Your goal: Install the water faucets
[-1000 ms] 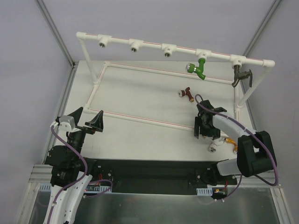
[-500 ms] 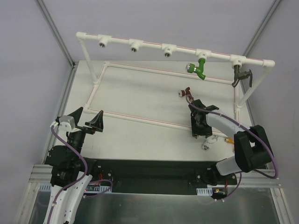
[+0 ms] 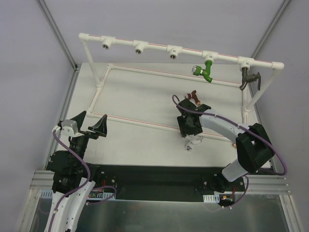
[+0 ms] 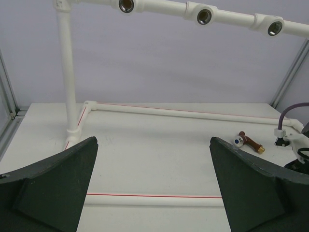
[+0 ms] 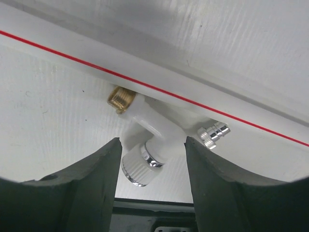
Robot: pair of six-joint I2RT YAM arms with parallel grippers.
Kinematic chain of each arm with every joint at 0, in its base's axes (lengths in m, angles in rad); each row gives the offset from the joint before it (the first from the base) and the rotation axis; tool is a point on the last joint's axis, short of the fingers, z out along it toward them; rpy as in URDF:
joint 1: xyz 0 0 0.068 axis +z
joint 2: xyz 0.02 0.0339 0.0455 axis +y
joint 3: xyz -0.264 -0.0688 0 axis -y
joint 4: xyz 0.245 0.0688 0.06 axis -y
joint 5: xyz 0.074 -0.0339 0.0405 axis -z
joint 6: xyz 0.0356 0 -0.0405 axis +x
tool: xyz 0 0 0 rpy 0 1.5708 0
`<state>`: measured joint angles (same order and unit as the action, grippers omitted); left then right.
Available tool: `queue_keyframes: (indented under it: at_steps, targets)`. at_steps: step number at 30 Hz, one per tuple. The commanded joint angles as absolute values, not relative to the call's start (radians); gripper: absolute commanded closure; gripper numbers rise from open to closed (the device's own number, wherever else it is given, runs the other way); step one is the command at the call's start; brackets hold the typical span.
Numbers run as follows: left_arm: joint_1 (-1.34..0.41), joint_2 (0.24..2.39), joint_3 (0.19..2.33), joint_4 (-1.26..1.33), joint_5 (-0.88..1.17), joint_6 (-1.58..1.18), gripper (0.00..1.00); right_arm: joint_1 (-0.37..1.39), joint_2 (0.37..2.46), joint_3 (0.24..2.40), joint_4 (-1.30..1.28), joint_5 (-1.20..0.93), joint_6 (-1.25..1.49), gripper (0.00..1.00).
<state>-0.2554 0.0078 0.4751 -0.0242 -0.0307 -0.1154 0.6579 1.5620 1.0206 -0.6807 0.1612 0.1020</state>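
Note:
My right gripper [image 3: 189, 137] is part open around the white faucet [image 3: 192, 144], which lies on the table by the frame's front floor pipe [image 3: 145, 124]. In the right wrist view the fingers [image 5: 104, 166] stand part open on either side of its ribbed handle and body [image 5: 145, 123], with the brass thread up-left and the chrome spout to the right. A dark red faucet [image 3: 193, 96] lies on the table behind it and also shows in the left wrist view [image 4: 248, 141]. A green faucet [image 3: 206, 70] and a dark grey faucet [image 3: 248, 79] hang from the top pipe. My left gripper [image 3: 89, 125] is open and empty, and it shows the same in the left wrist view [image 4: 154, 193].
The white pipe frame's top bar [image 3: 154, 47] carries three empty tee sockets at the left [image 3: 105, 43]. Its floor pipes with red lines outline the white table [image 3: 140, 96]. Grey enclosure walls and aluminium posts stand all round.
My right gripper has moved left along the front floor pipe, pushing the white faucet with it. The left arm has not moved.

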Motion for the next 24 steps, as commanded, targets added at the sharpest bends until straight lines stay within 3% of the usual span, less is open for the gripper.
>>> queue_keyframes:
  at_steps: [1,15,24]
  targets:
    - [-0.265,-0.080,0.472,0.006,-0.025,-0.103,0.01,0.654,1.509,1.075,-0.768,0.213,0.020,0.42]
    - [-0.265,-0.074,0.472,0.005,-0.023,-0.103,0.01,0.657,1.710,1.172,-0.802,0.084,-0.159,0.43]
    - [-0.265,-0.071,0.472,0.005,-0.018,-0.103,0.01,0.701,1.827,1.221,-0.804,0.071,-0.156,0.50]
